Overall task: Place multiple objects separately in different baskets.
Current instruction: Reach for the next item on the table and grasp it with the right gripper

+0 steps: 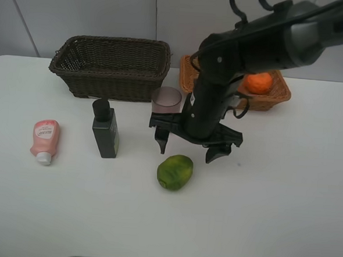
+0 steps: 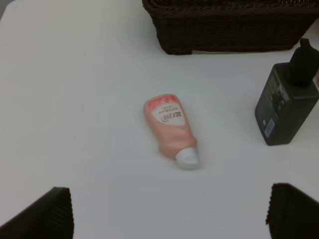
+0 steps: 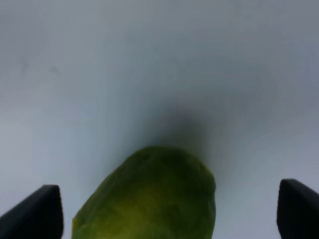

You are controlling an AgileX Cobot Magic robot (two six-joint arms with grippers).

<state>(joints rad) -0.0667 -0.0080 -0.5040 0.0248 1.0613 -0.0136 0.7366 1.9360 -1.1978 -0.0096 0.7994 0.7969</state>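
The right fingers hang wide open and empty just above the round green fruit, which lies on the surface, so a crooked squeeze could make it roll away.

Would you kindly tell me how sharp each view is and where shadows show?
Exterior high: sharp, evenly lit, faint shadows. Left wrist: slightly soft, the pink tube with its label unreadable. Right wrist: green fruit close and blurred, a dark shadow smudged on the table beyond it.

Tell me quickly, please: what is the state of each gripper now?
Left gripper: open, holding nothing.
Right gripper: open, holding nothing, poised by the green fruit.
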